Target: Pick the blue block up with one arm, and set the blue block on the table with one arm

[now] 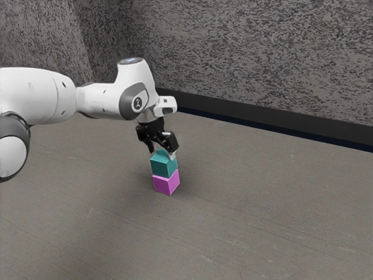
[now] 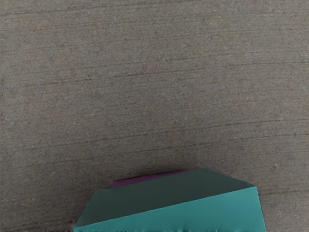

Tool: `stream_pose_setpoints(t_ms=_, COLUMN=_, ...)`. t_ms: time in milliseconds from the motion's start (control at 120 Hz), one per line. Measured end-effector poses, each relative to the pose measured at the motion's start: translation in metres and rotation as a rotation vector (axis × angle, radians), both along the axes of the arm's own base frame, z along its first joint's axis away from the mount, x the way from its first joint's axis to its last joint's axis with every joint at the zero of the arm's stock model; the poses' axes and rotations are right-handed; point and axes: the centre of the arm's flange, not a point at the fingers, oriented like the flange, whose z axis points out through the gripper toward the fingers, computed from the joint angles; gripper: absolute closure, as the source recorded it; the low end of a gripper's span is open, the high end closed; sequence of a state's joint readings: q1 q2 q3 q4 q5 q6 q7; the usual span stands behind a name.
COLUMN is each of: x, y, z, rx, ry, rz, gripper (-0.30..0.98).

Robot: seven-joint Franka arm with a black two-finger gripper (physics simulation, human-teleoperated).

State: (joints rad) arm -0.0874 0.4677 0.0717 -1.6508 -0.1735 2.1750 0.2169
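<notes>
The black gripper point(image 1: 163, 153) is at the top of the blue-green block point(image 1: 164, 165) in the exterior view, pointing down. Its fingers stand apart around the block's upper part, open; contact on both sides is not visible. That block rests on a pink-purple block point(image 1: 166, 183), which stands on the table. In the wrist view the blue-green block point(image 2: 193, 212) is large and close under my hand, with a thin strip of the purple block point(image 2: 140, 181) showing beside it, lower down.
The grey-brown table surface point(image 1: 262, 198) spreads around the two-block stack. A dark band point(image 1: 280, 119) runs along its far side, below a speckled grey wall point(image 1: 256, 52). The white arm reaches in from the exterior view's left.
</notes>
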Motion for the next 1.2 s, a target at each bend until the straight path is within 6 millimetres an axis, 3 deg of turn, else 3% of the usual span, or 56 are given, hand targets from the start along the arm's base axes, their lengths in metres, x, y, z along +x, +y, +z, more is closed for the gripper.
stream_pose_setpoints(t_ms=158, x=0.0, y=0.001, z=-0.001, rx=0.044, ry=0.003, rz=0.018, gripper=0.0)
stream_pose_setpoints(t_ms=433, x=0.001, y=-0.021, z=-0.014, rx=0.053, ry=0.008, rz=0.052, gripper=0.0)
stream_pose_setpoints(t_ms=917, x=-0.022, y=-0.017, z=-0.016, rx=0.05, ry=0.078, rz=0.145, gripper=0.0)
stream_pose_setpoints(t_ms=1200, x=-0.015, y=-0.015, z=-0.013, rx=0.065, ry=0.046, rz=0.167, gripper=0.0)
